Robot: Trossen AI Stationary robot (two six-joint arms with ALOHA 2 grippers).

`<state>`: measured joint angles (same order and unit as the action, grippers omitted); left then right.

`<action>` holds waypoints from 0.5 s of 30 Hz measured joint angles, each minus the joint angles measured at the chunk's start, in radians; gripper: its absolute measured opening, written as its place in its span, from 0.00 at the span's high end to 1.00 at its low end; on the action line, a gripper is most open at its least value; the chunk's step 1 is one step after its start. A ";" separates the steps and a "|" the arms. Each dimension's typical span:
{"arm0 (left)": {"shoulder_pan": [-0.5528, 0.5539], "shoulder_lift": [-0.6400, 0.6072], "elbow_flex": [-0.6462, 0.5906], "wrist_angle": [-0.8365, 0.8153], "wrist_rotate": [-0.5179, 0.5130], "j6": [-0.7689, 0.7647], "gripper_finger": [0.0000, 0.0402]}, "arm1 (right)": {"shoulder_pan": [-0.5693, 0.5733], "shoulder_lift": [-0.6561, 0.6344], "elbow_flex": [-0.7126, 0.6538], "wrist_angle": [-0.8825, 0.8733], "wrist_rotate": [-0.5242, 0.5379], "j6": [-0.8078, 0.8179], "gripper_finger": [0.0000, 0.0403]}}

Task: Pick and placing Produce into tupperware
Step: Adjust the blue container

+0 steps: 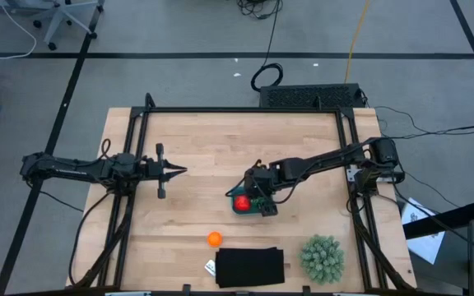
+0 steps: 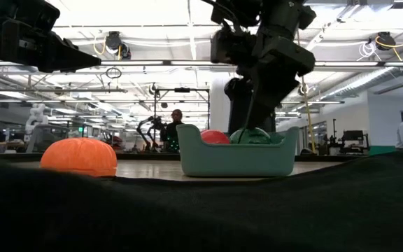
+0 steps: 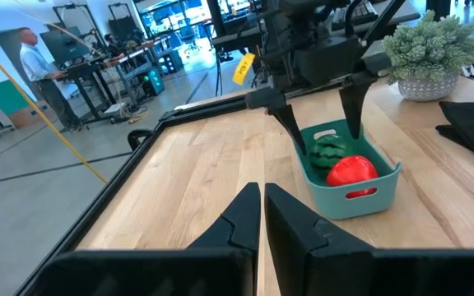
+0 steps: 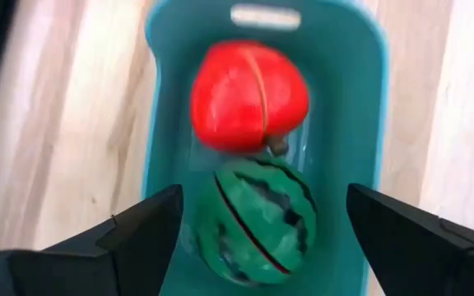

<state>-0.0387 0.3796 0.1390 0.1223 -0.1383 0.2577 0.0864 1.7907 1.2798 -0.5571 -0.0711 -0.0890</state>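
Note:
The teal tupperware point(image 1: 253, 205) stands mid-table, right of centre. The red fruit point(image 4: 249, 94) and the dark green striped one point(image 4: 257, 222) lie in it side by side, also seen as red point(image 3: 352, 170) and green point(image 3: 329, 150). The orange fruit point(image 1: 214, 238) rests on the table nearer the front edge, and also shows in the low view point(image 2: 79, 155). My right gripper point(image 3: 323, 131) hangs open just above the tupperware, a finger on each side of the green fruit, touching nothing. My left gripper point(image 3: 262, 215) is shut, hovering over the table's left half.
A black flat rectangle point(image 1: 249, 267) lies at the near edge, with a pale-green spiky plant ball point(image 1: 321, 256) to its right. Bare wood spreads between the left gripper and the tupperware. People stand in the room beyond the table.

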 joint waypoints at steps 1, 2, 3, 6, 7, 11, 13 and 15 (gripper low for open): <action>0.000 0.000 0.000 0.000 0.000 0.000 0.94 | 0.000 0.000 0.007 0.001 0.000 -0.002 0.19; 0.000 0.000 0.000 0.000 0.000 0.000 0.94 | 0.002 0.000 0.014 0.001 -0.001 -0.003 0.20; 0.000 0.000 0.000 0.000 0.000 0.000 0.94 | 0.006 0.000 0.020 -0.002 -0.001 -0.003 0.20; 0.000 0.000 0.000 -0.003 0.000 0.000 0.94 | 0.014 0.000 0.028 -0.002 -0.003 -0.022 0.21; 0.000 0.000 0.000 -0.004 0.000 0.000 0.94 | 0.015 0.000 0.032 -0.008 -0.003 -0.029 0.21; 0.000 0.000 0.000 -0.014 0.000 0.000 0.94 | 0.011 -0.022 0.039 -0.013 -0.001 -0.048 0.21; 0.000 0.000 0.000 -0.016 0.000 0.000 0.94 | 0.009 -0.039 0.039 -0.009 0.020 -0.063 0.21; 0.000 0.000 0.000 -0.017 0.000 0.000 0.94 | 0.005 -0.059 0.039 0.006 0.023 -0.075 0.23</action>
<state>-0.0385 0.3798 0.1390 0.1057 -0.1387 0.2577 0.0914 1.7317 1.3190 -0.5515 -0.0479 -0.1636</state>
